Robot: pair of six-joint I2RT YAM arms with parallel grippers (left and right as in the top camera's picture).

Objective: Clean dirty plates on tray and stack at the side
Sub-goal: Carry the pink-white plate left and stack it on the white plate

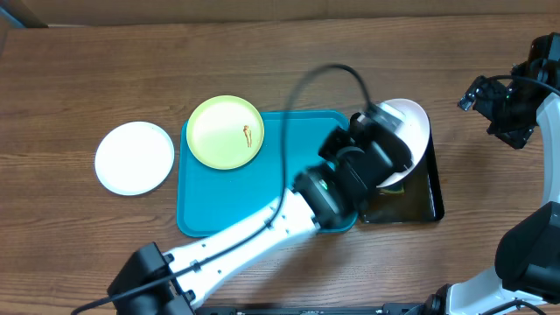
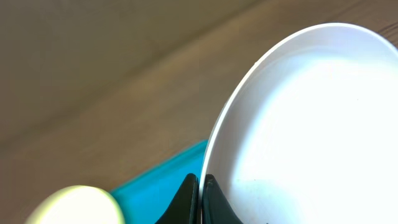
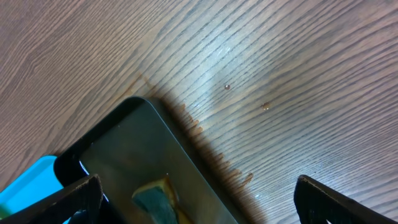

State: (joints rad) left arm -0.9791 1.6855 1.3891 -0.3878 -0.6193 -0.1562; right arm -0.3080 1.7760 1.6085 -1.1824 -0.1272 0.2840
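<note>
Currently left jaws clamp a white plate (image 2: 298, 137); right jaws gape wide, empty.

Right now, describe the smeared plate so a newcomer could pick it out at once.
Find the blue tray mid-table. The plate lies on its far-left corner, over the rim. It alone is yellow-green with an orange-brown smear; the table plate and the held plate in the left gripper are white.

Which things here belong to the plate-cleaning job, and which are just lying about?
Job:
turquoise tray
yellow-green plate, smeared, on it
white plate on the table, left of it
held white plate, pinched by the left gripper

Lying about:
black tray
sponge in it, possibly for wiping
right gripper, open
</note>
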